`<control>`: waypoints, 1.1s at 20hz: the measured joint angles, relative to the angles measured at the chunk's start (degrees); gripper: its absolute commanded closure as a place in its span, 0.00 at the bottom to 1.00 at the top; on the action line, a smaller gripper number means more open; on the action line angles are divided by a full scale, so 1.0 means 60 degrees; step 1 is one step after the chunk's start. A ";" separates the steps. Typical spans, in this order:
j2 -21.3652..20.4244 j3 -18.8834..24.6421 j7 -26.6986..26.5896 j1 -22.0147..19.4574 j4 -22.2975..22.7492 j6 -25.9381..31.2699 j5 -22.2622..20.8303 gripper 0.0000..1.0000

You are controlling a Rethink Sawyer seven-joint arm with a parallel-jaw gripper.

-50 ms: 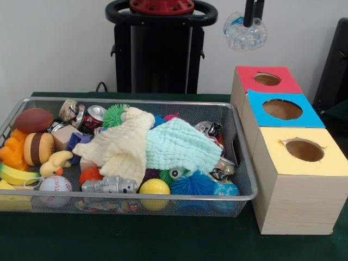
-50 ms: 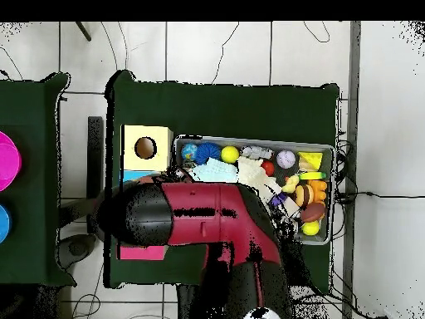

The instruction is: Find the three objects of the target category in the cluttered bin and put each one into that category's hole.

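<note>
Gripper (image 1: 247, 26) hangs high above the boxes, closed on a crumpled clear plastic bottle (image 1: 244, 33), roughly over the red-topped box (image 1: 266, 80). Blue-topped box (image 1: 281, 109) and yellow-topped box (image 1: 302, 150) sit in front of it, wire bin (image 1: 239, 191) just beside. Risk: the bottle looks wider than the finger span and about as wide as the hole, so an off-centre release could catch on the rim and bounce off. The overhead arm hides the alignment.
</note>
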 measured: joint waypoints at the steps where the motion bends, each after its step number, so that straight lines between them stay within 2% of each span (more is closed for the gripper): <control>1: 0.0000 -0.0037 0.0061 0.0075 0.0017 -0.0033 0.0000 1.00; 14: 0.0111 -0.0601 0.1450 0.1391 0.0306 -0.0768 0.0051 1.00; 22: 0.0449 -0.0821 0.2118 0.1838 0.0305 -0.0906 0.0051 1.00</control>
